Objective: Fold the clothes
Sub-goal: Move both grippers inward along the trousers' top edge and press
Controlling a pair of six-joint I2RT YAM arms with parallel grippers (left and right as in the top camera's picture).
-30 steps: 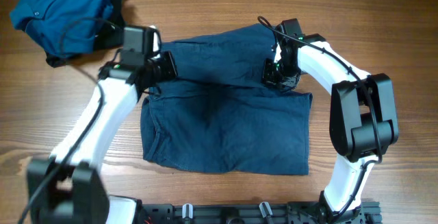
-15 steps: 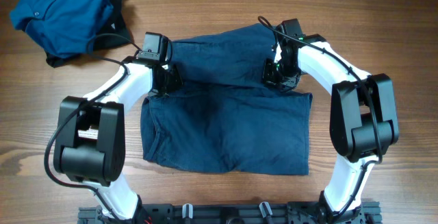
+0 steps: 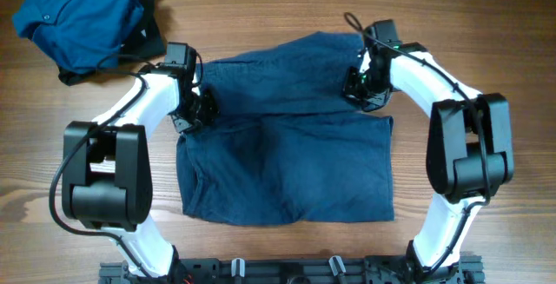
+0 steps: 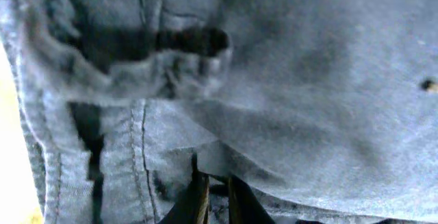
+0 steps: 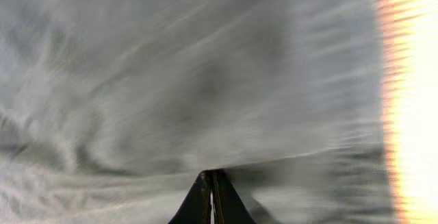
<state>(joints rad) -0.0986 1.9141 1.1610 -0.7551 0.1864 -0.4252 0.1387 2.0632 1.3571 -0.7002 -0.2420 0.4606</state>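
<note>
The navy shorts (image 3: 287, 162) lie in the middle of the desk (image 3: 504, 23), their far part doubled over in a band: one fold begun, not finished. My left pincer (image 3: 193, 115) pinches the band's left edge, and my right pincer (image 3: 360, 93) is pressed together on its right edge. The blue shirt (image 3: 74, 19) sits bunched at the far-left corner, unfolded, so I judge the task well under half done.
</note>
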